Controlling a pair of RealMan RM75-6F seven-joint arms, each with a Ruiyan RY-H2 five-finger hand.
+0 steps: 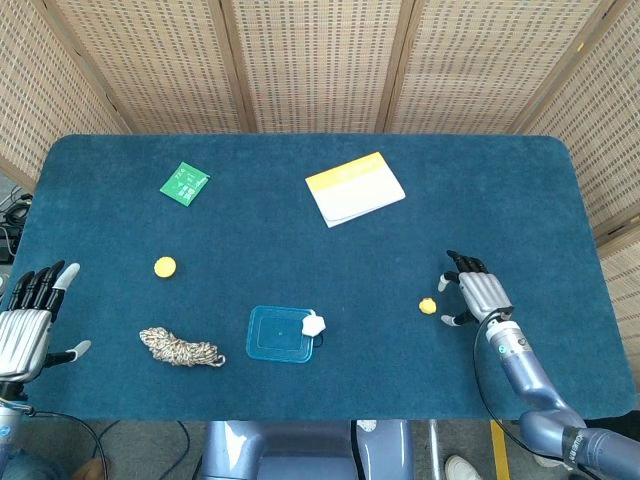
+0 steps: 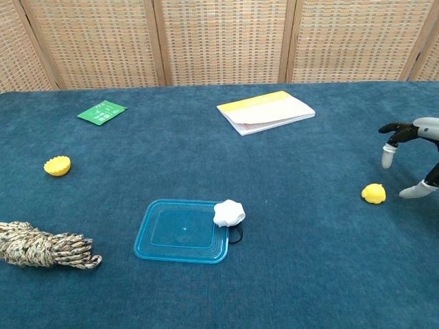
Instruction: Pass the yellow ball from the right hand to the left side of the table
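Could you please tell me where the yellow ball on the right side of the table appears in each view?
Head view: the ball lies right of centre, low in the picture, just left of the right hand, whose fingers are spread and not touching it.
Chest view: the ball lies near the right edge, at mid-height, with that hand beside it.
Shared landmark: the blue lid, to the ball's left in both.

Readable text: none | small flat green packet on the blue table: pale printed marks, too small to read
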